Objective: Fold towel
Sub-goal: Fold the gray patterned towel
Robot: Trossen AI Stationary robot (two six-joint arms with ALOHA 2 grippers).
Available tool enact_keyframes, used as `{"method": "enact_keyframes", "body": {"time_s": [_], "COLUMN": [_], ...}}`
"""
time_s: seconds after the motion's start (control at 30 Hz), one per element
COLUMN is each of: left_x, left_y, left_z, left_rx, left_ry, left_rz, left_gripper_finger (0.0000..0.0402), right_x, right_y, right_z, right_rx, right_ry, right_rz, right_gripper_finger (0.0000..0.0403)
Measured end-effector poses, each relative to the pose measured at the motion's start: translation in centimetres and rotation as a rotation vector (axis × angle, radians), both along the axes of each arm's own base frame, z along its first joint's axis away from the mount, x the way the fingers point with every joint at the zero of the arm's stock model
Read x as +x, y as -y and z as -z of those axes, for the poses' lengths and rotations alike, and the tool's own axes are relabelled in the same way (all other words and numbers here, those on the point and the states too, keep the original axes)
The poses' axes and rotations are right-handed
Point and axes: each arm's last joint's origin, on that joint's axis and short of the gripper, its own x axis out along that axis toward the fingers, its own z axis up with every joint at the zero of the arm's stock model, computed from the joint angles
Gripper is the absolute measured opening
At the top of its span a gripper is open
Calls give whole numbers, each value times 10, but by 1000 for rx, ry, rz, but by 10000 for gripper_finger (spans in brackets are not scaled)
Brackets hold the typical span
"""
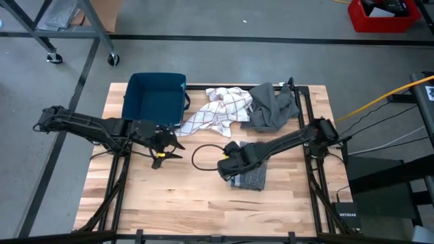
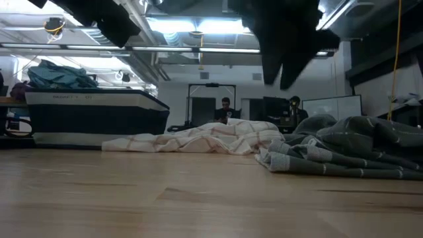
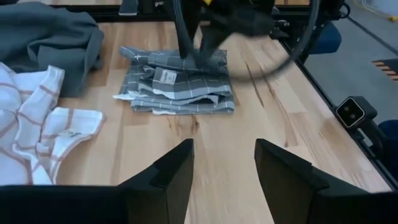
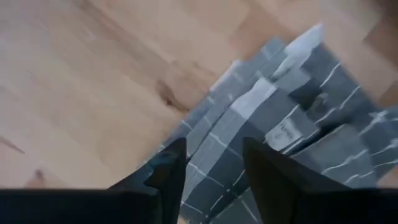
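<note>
**Grey towel folded beneath my right fingers**

On my left side of the wooden table sits a dark blue bin near the far edge. Just in front of it hangs my left gripper, fingers apart with nothing between them, over bare wood. From that wrist I look across the boards at the folded towel. To the right of the bin lies a crumpled white cloth with red checks, and beside that, touching it, a heap of plain grey cloth near the far right corner. Nearer the front, right of centre, the grey checked towel lies in a flat folded stack. My right gripper is directly above its left part, fingers a moderate gap apart, holding nothing; the towel's layered edges and a small label show past them
</note>
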Motion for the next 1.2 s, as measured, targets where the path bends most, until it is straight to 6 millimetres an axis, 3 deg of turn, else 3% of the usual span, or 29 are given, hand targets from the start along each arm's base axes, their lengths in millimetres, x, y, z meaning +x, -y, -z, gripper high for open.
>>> {"method": "enact_keyframes", "body": {"time_s": [0.27, 0.43, 1.0, 1.1, 1.2], "left_x": [0, 0, 0, 3, 12], "left_y": [0, 0, 0, 0, 2], "left_z": [0, 0, 0, 2, 4], "left_rx": [5, 4, -1, 4, 13], "left_ry": [0, -2, -4, -1, 19], "left_rz": [3, 2, -1, 2, 8], "left_gripper_finger": [159, 157, 157, 157, 157], "right_x": [17, 19, 17, 12, 2], "right_y": [-7, -8, -7, -7, -5], "right_z": [36, 44, 51, 42, 21], "right_rx": [43, 54, 36, 65, 64], "right_ry": [-45, -68, -109, -116, -95], "right_rz": [-8, -9, 42, 67, 84], "right_gripper_finger": [101, 76, 6, 9, 17]}}
